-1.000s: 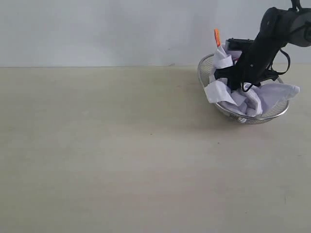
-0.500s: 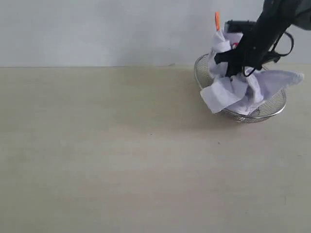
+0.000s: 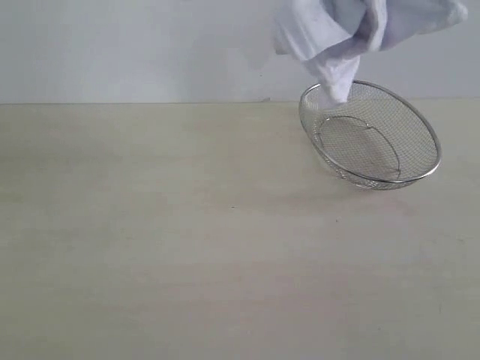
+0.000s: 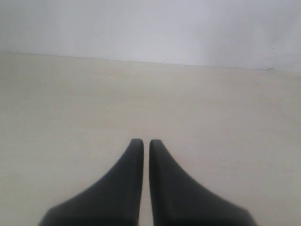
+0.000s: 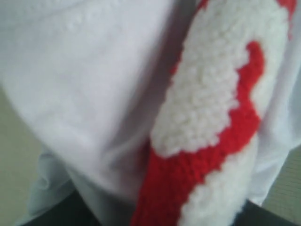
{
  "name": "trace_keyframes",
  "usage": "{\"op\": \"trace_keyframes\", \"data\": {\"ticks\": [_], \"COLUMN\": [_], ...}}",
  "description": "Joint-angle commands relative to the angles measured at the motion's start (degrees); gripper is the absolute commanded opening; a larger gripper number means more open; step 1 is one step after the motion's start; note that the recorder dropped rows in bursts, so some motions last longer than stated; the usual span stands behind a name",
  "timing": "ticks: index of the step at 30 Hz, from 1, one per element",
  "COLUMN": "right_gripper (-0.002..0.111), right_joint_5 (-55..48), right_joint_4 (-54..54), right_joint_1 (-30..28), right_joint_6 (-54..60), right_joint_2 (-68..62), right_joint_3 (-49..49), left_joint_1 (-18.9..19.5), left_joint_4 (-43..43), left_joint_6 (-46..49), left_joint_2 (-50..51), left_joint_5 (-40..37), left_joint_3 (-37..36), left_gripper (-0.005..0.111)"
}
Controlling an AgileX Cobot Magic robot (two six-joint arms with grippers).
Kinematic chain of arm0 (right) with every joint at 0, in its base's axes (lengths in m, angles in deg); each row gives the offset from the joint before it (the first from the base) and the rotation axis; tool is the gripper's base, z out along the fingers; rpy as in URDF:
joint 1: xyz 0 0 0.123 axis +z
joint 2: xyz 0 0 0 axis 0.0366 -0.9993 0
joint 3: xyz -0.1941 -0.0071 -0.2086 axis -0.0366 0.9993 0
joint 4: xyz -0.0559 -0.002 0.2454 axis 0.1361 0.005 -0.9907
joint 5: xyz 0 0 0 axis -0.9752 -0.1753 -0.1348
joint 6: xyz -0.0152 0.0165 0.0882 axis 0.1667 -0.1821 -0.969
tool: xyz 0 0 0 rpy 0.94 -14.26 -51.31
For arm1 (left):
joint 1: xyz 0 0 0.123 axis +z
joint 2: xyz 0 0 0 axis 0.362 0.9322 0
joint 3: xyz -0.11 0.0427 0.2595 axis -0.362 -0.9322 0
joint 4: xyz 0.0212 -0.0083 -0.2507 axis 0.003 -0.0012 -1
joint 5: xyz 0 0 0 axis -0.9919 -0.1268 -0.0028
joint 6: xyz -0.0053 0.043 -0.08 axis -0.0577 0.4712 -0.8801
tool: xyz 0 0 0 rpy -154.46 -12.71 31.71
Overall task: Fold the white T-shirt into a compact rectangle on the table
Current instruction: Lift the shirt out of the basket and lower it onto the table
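Note:
The white T-shirt hangs bunched in the air at the top right of the exterior view. Its lowest fold dangles just over the far rim of the wire-mesh basket. In the right wrist view the shirt fills the picture, with its red, white-outlined lettering up close. My right gripper is shut on the cloth; only dark bits of its fingers show. It is above the exterior view's edge. My left gripper is shut, holds nothing and hovers over the bare table.
The silver basket stands tilted on the table at the back right, with nothing in it. A pale wall rises behind the table's far edge.
The right gripper has risen out of the exterior view, pulling the T-shirt up and out of the basket. The basket has stayed on the table.

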Motion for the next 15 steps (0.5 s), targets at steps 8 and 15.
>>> {"op": "trace_keyframes", "data": {"ticks": [8, 15], "right_gripper": [0.0, 0.0], "right_joint_5": [0.4, 8.4], "right_joint_4": [14.8, 19.0], "right_joint_1": [17.3, 21.4], "right_joint_6": [-7.0, -14.1], "right_joint_2": [-1.5, -1.7], "right_joint_3": [1.6, 17.9], "left_joint_1": [0.1, 0.1], "left_joint_4": [0.0, 0.0], "left_joint_6": [0.2, 0.2], "left_joint_2": [-0.2, -0.2], "left_joint_5": [0.2, 0.2], "left_joint_3": [-0.2, -0.2], "left_gripper": [0.004, 0.004]}}
